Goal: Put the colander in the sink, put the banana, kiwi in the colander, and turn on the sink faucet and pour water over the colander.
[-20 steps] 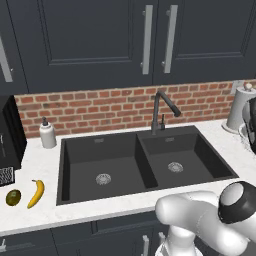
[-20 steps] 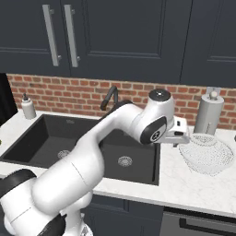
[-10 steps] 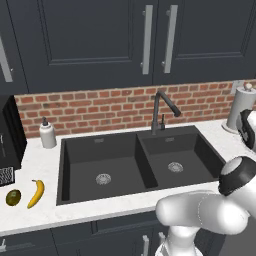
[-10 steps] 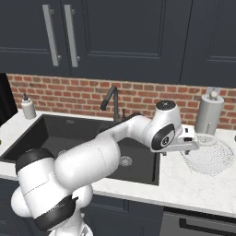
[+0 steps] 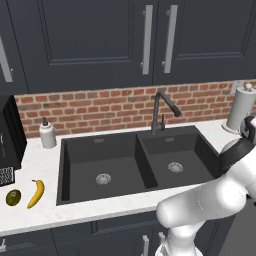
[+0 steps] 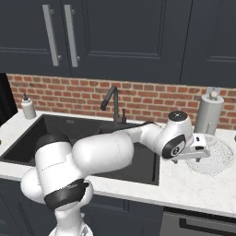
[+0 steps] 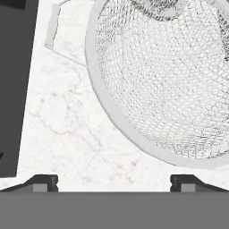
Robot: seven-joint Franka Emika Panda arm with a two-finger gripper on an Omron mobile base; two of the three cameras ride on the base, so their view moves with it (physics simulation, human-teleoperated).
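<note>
No readable labels or brands anywhere. White marble counter [image 6: 184,186], red brick backsplash [image 5: 100,107], dark cabinets [image 6: 115,37] above. Gripper [image 6: 199,154] w/ jaws spread wide, nothing between them, sits over the colander [image 6: 215,156] rim on the counter right of the black sink [image 6: 83,138]. Faucet [image 6: 113,103] behind the divider. Banana [image 5: 36,193] & kiwi [image 5: 13,197] side by side on the counter left of the sink. Paper towel roll [image 6: 207,115] right behind the colander, soap bottle [image 5: 47,134] far left.

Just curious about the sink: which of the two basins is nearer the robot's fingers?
The smaller basin, right of the faucet. The open fingers hover over the colander on the counter beside it.
</note>
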